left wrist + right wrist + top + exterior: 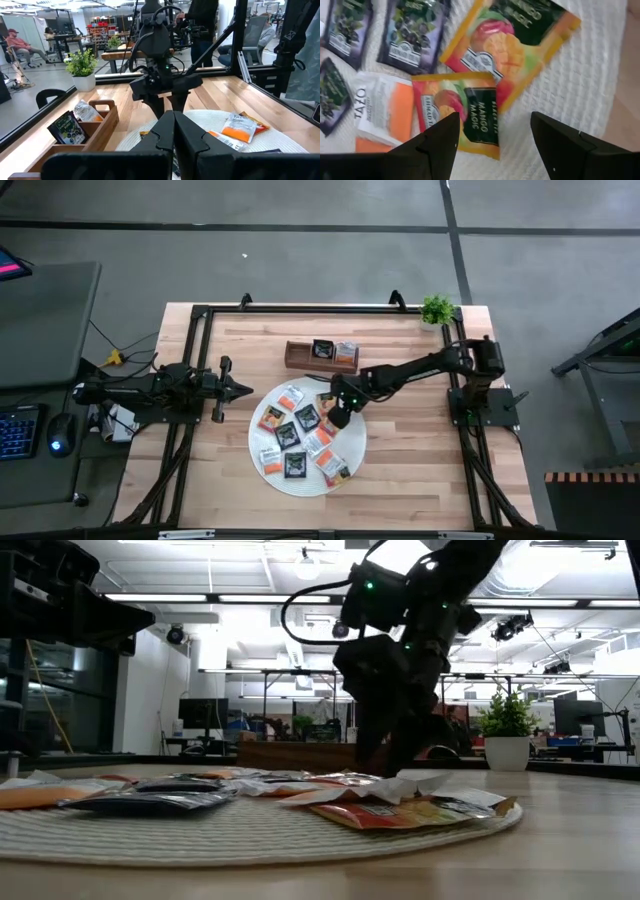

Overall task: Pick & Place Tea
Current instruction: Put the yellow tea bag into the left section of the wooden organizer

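The right gripper [492, 142] is low over the round white mat [352, 442], with its two dark fingers [437, 145] wide apart and nothing held between them. Right under the gap lies an orange tea sachet [462, 112]. It has a mango picture and the words "MANGO MAGIC". A second mango sachet [512, 40] lies just past it, partly overlapping it. Beside the first one is a white and orange sachet [382, 112] that says "TAZO". Farther along are dark purple sachets [415, 32] with berry pictures.

From above, the tea sachets [300, 440] are spread all over the mat, some black, some orange, some white. The mat sits on a light wooden table [400, 480].

Behind the mat is a brown wooden tray [296, 358] with a dark sachet [322, 349] and an orange sachet [346, 353] in it. A small green plant [437, 309] stands at the far corner.

The left gripper [240, 389] waits at the left side of the table, shut tight and apart from the mat.

Beyond the table is a big room with desks, screens and ceiling lights. A person [22, 47] sits far back.
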Robot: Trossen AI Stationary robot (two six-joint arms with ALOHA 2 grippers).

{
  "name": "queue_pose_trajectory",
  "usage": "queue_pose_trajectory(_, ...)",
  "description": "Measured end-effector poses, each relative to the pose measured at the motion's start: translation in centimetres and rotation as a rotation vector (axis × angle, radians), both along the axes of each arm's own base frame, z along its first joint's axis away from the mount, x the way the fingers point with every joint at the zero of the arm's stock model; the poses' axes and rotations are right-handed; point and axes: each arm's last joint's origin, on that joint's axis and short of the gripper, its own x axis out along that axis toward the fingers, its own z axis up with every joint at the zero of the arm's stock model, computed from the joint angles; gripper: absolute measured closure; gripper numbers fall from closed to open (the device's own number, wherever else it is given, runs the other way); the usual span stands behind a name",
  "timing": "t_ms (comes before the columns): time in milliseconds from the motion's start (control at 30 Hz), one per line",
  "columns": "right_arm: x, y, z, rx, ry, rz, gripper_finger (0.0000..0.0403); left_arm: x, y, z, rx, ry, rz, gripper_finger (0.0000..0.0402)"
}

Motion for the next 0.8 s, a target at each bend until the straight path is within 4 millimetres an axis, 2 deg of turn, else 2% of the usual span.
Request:
queue_pose_trajectory(467,0.2,0.7,0.2,0.008,-0.005,0.022,0.0162,0.0,0.0,0.0,0.000,0.000,0.000,0.0402)
queue_pose_trajectory(800,0.2,1.1,0.2,-0.050,-0.013,0.012,0.0162,0.0,0.0,0.0,0.000,0.000,0.000,0.0402)
